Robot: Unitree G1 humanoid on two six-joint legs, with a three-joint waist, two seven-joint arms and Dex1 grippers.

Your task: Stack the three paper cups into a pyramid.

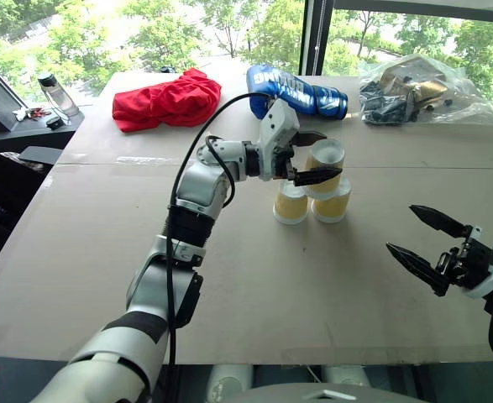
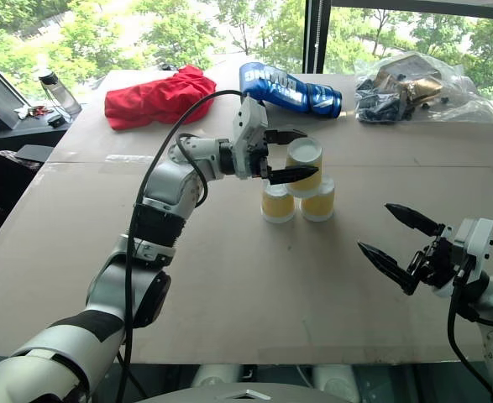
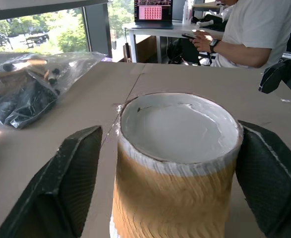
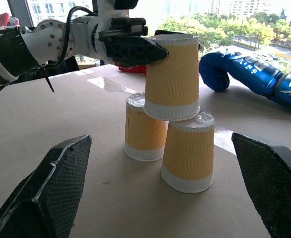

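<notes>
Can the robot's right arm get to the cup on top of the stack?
Probably yes. The right tool is open, with bare table between it and the top cup. But the left tool straddles that cup, so it would crowd the grab.

A wide table covered in brown cardboard carries everything. Near its middle two paper cups stand upside down, side by side with a small gap between them. Along the far edge lie a red cloth, a blue boxing glove and a clear plastic bag (dark parts inside).
</notes>
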